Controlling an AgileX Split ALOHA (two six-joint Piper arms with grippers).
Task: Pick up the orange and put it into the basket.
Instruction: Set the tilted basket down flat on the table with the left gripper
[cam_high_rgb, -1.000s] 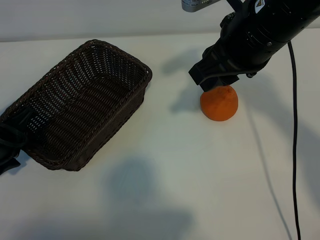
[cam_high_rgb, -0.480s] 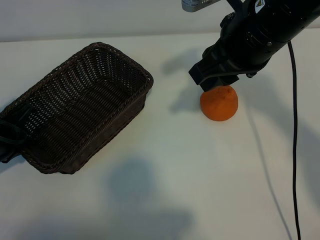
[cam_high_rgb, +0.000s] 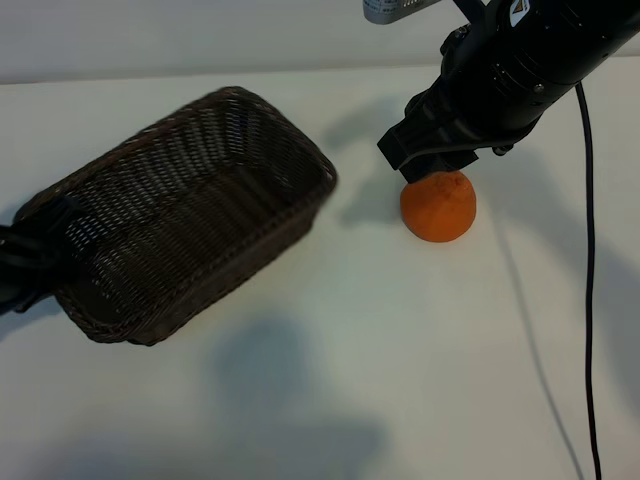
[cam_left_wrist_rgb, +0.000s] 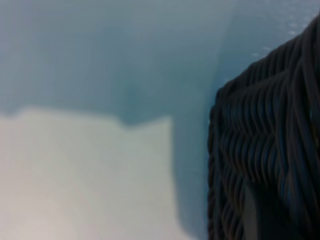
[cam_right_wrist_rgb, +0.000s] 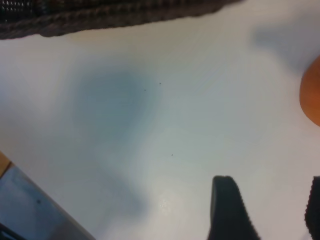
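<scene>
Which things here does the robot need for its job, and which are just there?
Needed:
orange, on the table
basket, one end gripped and tipped up by the left gripper
right gripper, over the orange, open, not holding it

Just there:
white table
black cable hanging at the right

We looked down steeply from outside onto the table (cam_high_rgb: 330, 380). Our left wrist camera sat tight against the basket (cam_left_wrist_rgb: 270, 150), lower right of its frame. The right wrist view shared that basket (cam_right_wrist_rgb: 100, 17) along its top edge.
</scene>
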